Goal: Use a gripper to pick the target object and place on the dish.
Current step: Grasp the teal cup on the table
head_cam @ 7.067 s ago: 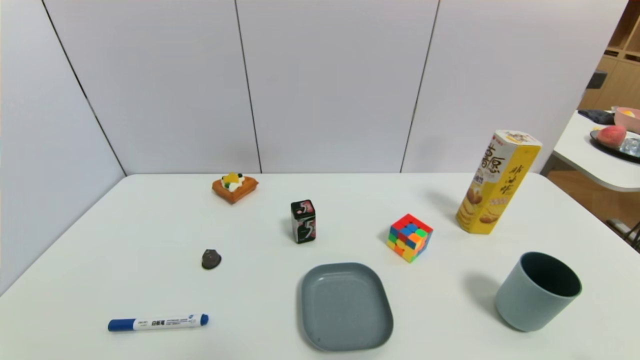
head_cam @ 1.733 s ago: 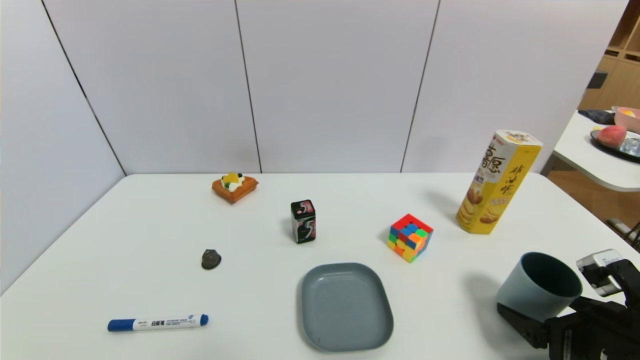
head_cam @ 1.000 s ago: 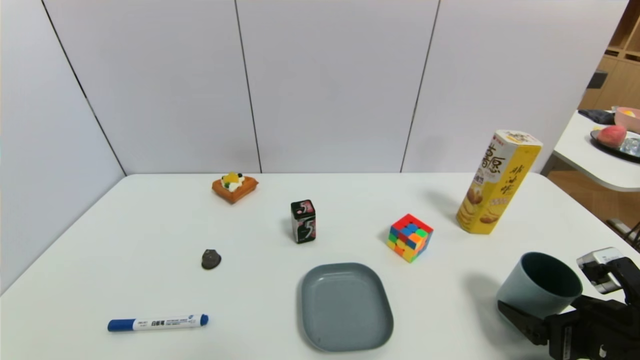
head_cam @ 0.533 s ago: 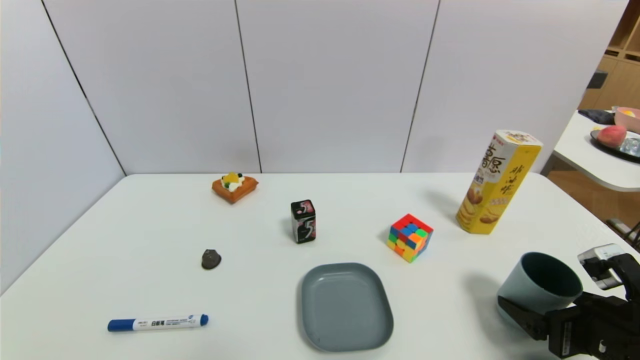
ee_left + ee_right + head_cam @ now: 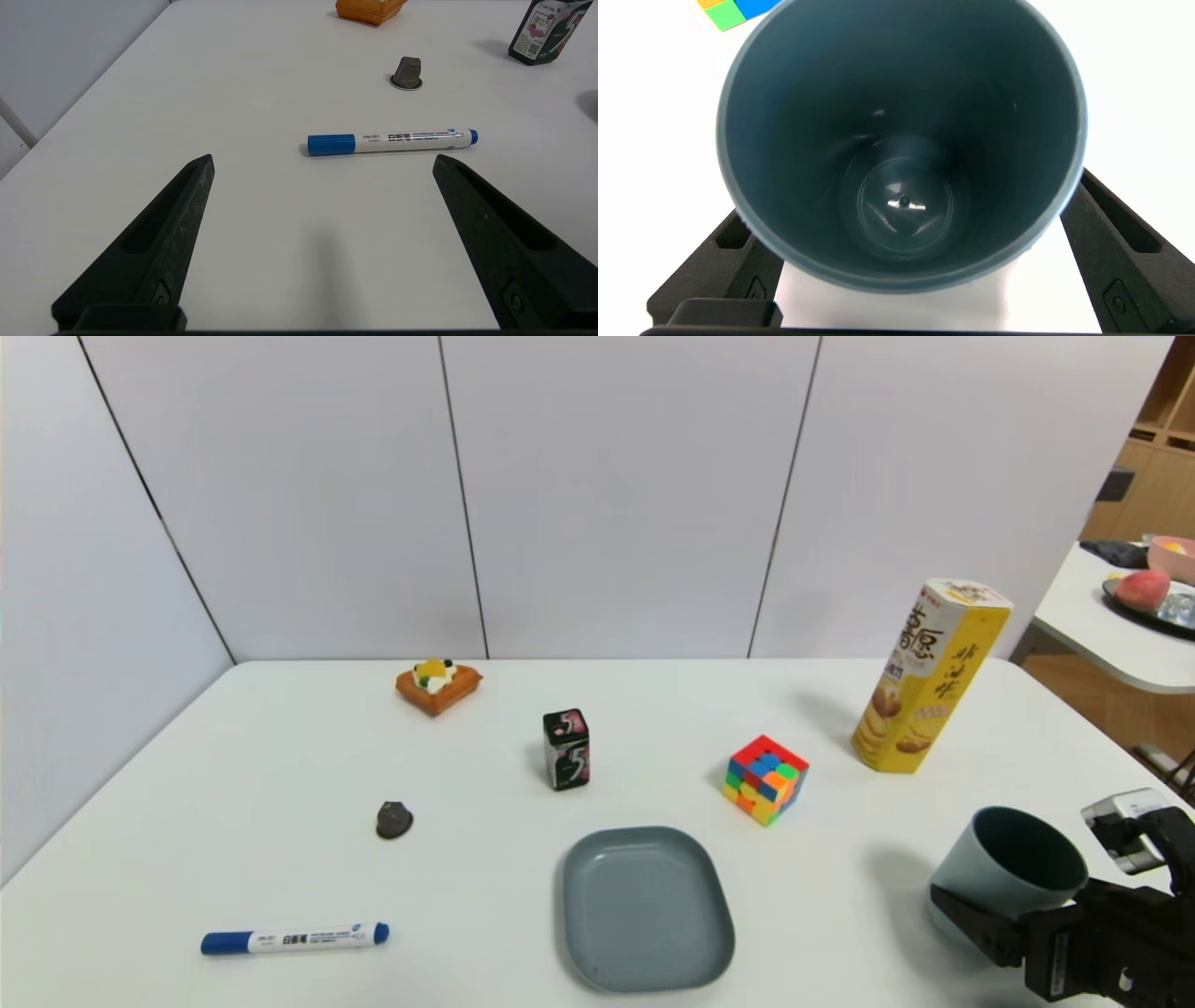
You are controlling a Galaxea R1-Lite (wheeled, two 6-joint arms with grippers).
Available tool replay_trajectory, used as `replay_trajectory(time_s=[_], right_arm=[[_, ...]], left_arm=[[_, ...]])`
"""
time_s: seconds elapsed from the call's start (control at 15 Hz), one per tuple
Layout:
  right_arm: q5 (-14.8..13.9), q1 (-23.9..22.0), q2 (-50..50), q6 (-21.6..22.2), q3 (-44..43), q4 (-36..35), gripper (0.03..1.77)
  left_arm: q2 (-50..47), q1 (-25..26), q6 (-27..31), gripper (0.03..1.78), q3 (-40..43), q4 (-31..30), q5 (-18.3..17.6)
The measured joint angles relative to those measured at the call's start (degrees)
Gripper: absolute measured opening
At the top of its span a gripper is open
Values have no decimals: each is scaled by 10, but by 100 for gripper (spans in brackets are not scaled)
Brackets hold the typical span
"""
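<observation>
Left wrist view: marker (image 5: 391, 141) reads "WHITEBOARD MARKER"

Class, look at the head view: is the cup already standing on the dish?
No. The cup stands on the table at the far right, between the right hand's fingers, well apart from the empty dish.

Even, bright light fell on the white table (image 5: 233, 784), soft shadows lay left of upright items, and small glints shone inside the cup (image 5: 901, 200) between the right gripper's (image 5: 906, 261) fingers.
</observation>
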Motion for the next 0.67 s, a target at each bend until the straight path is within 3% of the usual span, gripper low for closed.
replay_trajectory(time_s=[0.47,0.67], right_arm=[[0,-5,4,1,-3,-14,171],[0,-5,5,1,1,-14,123]], left_arm=[[0,0,0,169,0,0,0],[0,0,0,169,0,0,0]])
